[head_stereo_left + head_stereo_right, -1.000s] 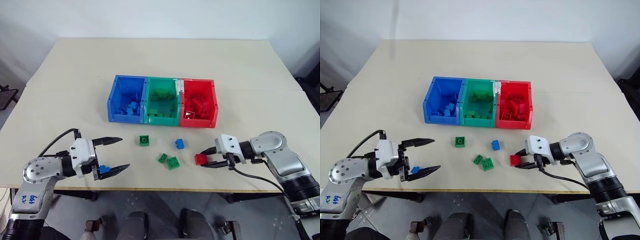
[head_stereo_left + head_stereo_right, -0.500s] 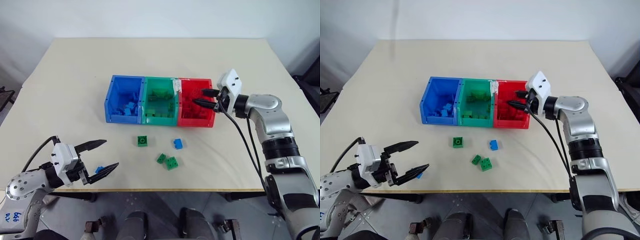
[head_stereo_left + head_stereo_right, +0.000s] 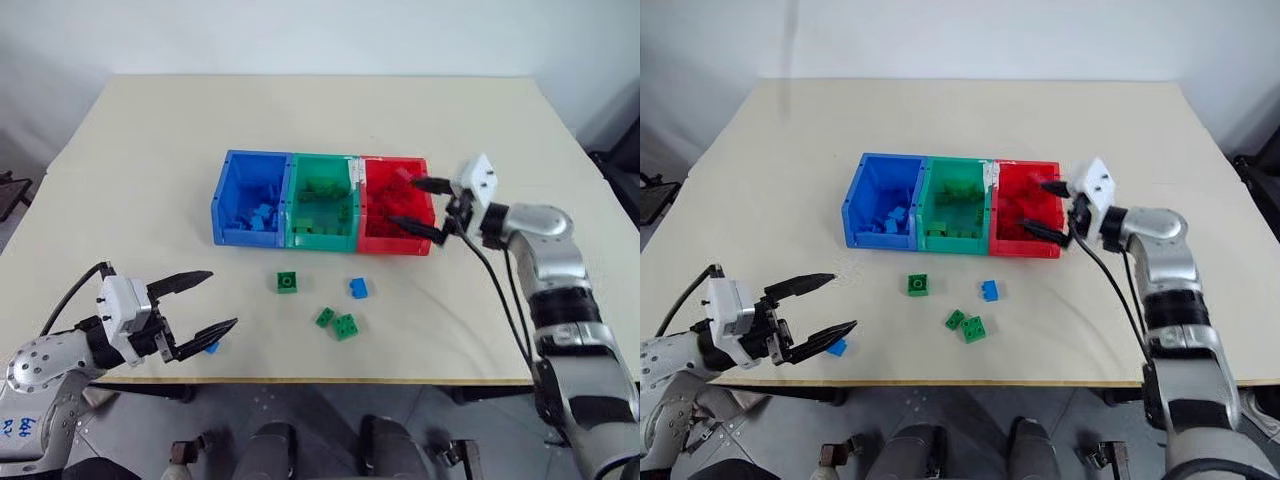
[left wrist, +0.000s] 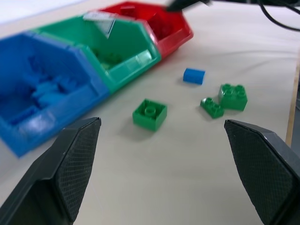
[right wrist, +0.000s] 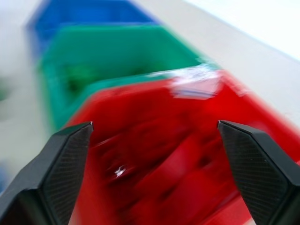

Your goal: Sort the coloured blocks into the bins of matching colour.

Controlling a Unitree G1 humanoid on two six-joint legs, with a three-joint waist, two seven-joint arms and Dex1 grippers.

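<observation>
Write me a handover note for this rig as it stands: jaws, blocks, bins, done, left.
Right gripper: jaws open over the red plastic bin, nothing between them.
Left gripper: jaws open and empty near the table's front left edge; a small blue studded brick lies on the table by its lower finger.
Bins: the blue plastic bin, green plastic bin and red one stand joined mid-table, each already holding bricks of its own colour.
Done: no red brick is left on the beige table.
Left: three green studded bricks and another blue brick in front of the bins, plus the blue one at the left gripper.
</observation>
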